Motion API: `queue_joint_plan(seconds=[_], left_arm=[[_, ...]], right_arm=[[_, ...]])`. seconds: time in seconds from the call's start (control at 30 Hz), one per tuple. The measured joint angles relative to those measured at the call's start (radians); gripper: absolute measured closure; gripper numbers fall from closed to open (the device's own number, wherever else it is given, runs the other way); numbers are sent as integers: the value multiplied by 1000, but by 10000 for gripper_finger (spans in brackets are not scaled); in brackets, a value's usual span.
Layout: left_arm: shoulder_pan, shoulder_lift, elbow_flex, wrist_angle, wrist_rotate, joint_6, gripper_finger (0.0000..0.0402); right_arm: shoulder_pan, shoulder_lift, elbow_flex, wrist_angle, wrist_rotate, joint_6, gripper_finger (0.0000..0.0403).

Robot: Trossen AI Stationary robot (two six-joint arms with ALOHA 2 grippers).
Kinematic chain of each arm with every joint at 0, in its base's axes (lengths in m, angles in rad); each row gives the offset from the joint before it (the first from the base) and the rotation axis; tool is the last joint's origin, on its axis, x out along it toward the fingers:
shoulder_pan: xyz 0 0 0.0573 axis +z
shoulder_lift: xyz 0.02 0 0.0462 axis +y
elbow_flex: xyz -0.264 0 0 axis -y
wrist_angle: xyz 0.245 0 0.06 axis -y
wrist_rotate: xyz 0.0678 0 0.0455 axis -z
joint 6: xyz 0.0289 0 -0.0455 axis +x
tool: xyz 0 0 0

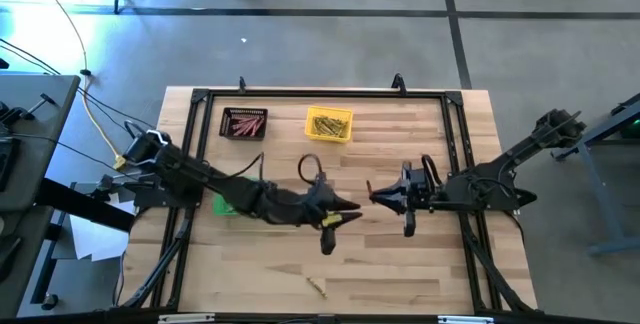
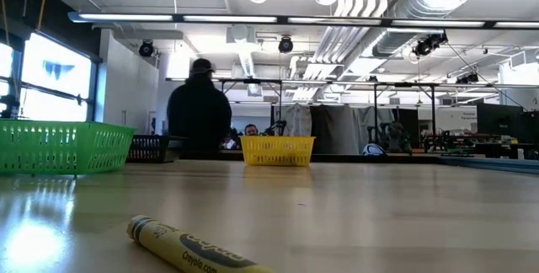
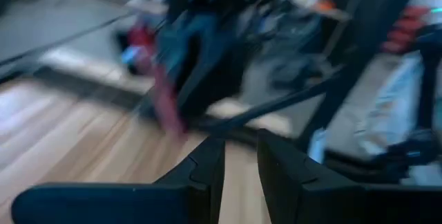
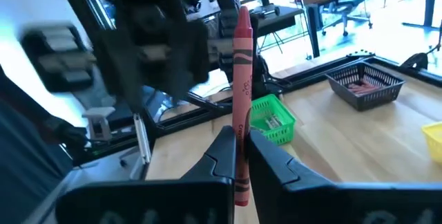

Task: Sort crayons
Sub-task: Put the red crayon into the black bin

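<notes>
Here the right tool [image 4: 240, 156] is clamped on a red crayon [image 4: 242, 79], its two dark fingers [image 4: 219, 156] pressed against the stick low on its length. The crayon stands upright between them, most of it rising above the fingertips and a short end showing below. In the high view this right tool [image 1: 376, 196] sits over the middle of the wooden bench [image 1: 400, 264], pointing toward the left arm.

The left tool [image 1: 345, 207] faces it from the other side, close by, tip toward tip. In the left wrist view its fingers [image 3: 207, 169] stand a narrow gap apart, with bare bench showing through the gap [image 3: 238, 172]; a blurred reddish streak lies beyond them, and I cannot tell whether it is a crayon or whether this tool holds anything.

Three bins sit on the far and left parts of the bench. The black bin [image 1: 243, 123] holds red crayons [image 1: 245, 124]. The yellow bin [image 1: 329, 124], just beside it, holds yellow-gold crayons [image 1: 328, 123]. The green bin [image 1: 224, 205] is partly hidden under the left arm; the right wrist view shows greenish-grey crayons [image 4: 271, 122] lying inside it.

One yellow crayon [image 2: 198, 249] lies loose on the bench near its front edge, well apart from both tools, and fills the foreground of the low view. Beyond the bench a person in dark clothing [image 2: 199, 111] stands in the room.
</notes>
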Motion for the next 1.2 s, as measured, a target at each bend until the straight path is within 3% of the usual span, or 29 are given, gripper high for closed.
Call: queue_joint_plan(seconds=[0.17, 0.5, 0.87, 1.2], left_arm=[[43, -15, 0, 51, 113, 87, 330], [203, -28, 0, -68, 379, -42, 330], [242, -29, 0, -91, 324, 41, 323], [251, -29, 0, -74, 324, 50, 253]], right_arm=[[0, 0, 0, 7, 5, -72, 394], [-1, 0, 0, 7, 107, -84, 394], [-1, 0, 0, 6, 128, -77, 394], [-1, 0, 0, 6, 128, -79, 393]])
